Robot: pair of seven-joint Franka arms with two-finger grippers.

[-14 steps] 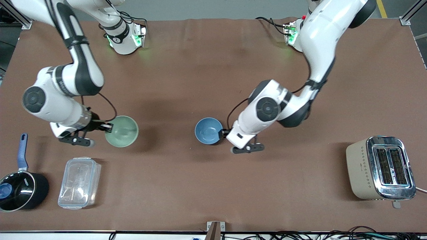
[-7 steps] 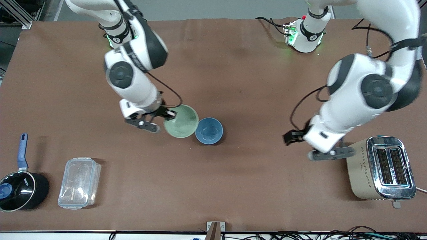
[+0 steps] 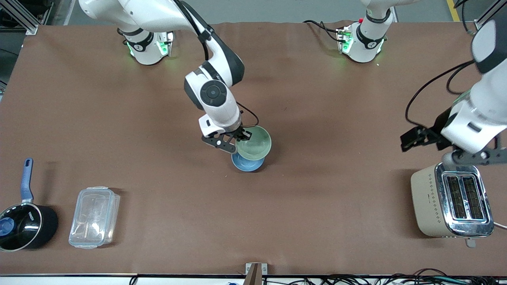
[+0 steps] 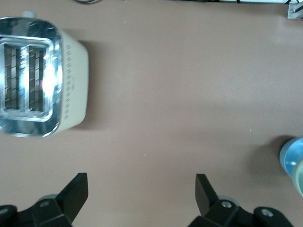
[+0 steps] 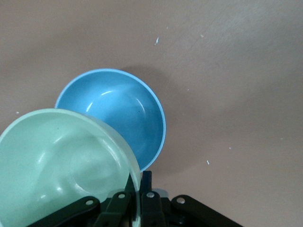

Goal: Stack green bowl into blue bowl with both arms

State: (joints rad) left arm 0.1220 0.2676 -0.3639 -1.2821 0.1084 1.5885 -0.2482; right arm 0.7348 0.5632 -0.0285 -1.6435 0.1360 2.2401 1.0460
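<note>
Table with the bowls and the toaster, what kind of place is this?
Probably a robot lab set up like a kitchen. Two robot arms are bolted to a table with a brown cover, cables run along its edge, and a toaster, a pot and a plastic box sit on it.

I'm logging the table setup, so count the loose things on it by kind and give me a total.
Bowls: 2, the green bowl and the blue bowl
Pots: 1, the black pot
Plastic containers: 1, clear
Toasters: 1
Total: 5

Pale green bowl (image 3: 254, 143), lifted and tilted, overlaps the upright sky-blue bowl (image 3: 246, 163) on the table.
</note>
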